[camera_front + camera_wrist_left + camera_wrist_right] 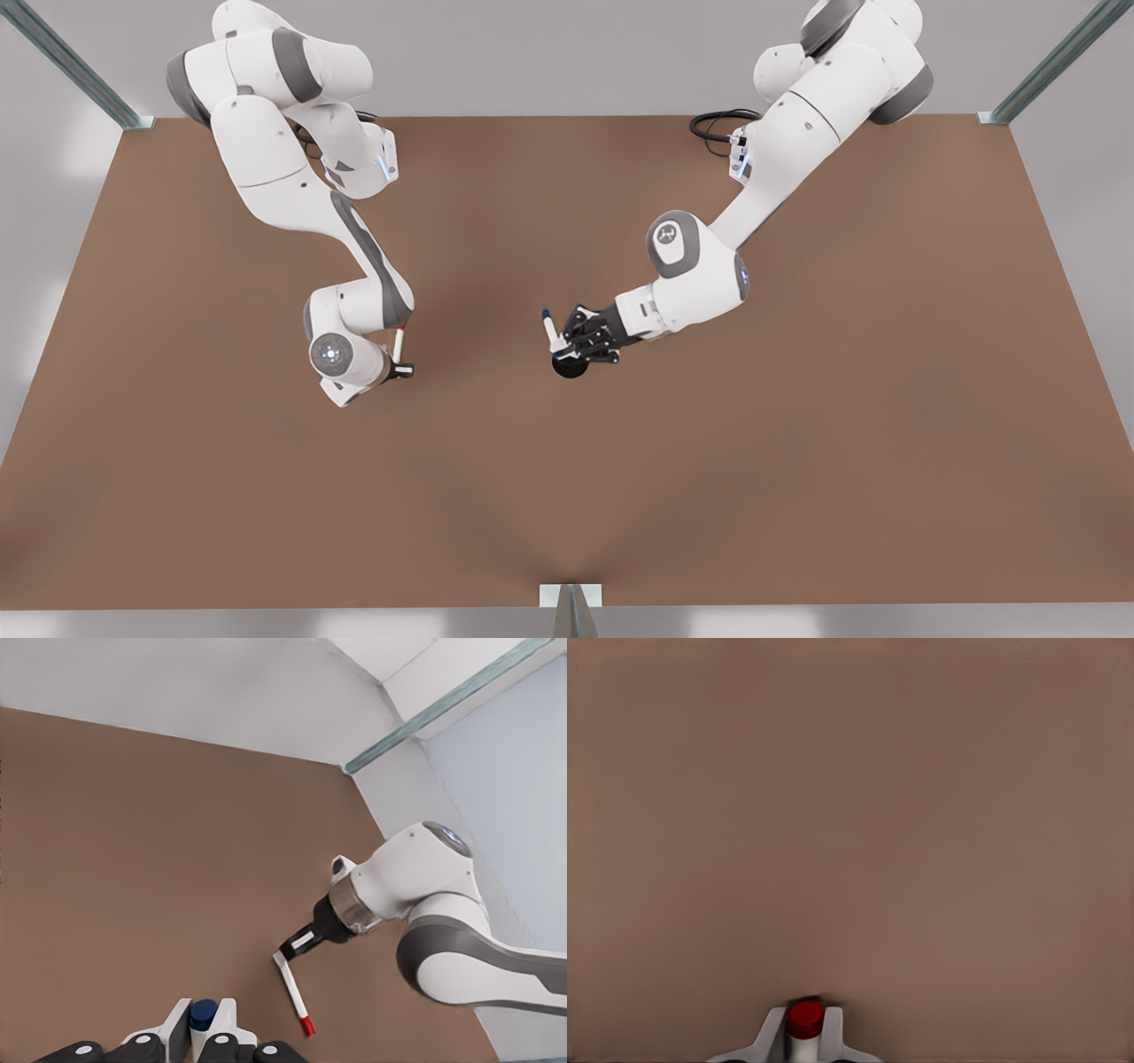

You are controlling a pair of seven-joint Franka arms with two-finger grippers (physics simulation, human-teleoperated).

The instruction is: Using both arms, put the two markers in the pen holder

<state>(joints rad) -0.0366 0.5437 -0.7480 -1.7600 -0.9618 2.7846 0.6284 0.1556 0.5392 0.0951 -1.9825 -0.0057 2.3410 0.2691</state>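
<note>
My left gripper (567, 341) was at mid-table, on the arm at the front view's right, fingers clamped on the blue marker (550, 329). It hung right over the black pen holder (569, 366), marker tilted, blue end up. In the left wrist view the blue cap (203, 1014) sat between my white fingertips (174, 1028).

My right gripper (400, 368) was on the front view's left, well apart from the holder, pinched on the red marker (399, 343), which stood near upright. In the right wrist view the red cap (804, 1019) sat between the fingertips (769, 1033).

The brown table (797, 425) was flat and matte. There were pale grey walls, metal corner posts (1045, 66), and a black cable (718, 124) at the far edge.
</note>
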